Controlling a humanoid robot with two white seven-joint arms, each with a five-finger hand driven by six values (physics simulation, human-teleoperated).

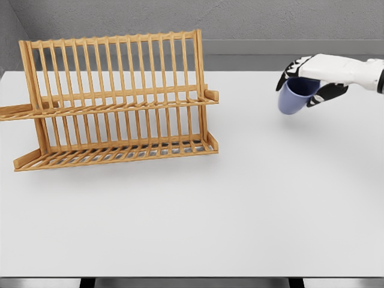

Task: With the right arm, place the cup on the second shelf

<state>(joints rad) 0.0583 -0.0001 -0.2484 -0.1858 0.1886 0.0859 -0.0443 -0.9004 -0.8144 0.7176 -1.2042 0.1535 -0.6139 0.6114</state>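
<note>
A two-tier wooden slatted dish rack (pixel 117 102) stands on the left of the flat white table (pixel 240 210). Well apart to its right, the right hand (pixel 312 75) holds a blue cup (pixel 296 96), seemingly above the tabletop.

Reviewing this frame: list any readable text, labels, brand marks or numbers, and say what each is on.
None. The blue cup held by the right robot hand is plain, the wooden dish rack carries no mark, and the white table and grey wall show no writing.

White table (pixel 240 210) against grey wall (pixel 270 18)
</note>
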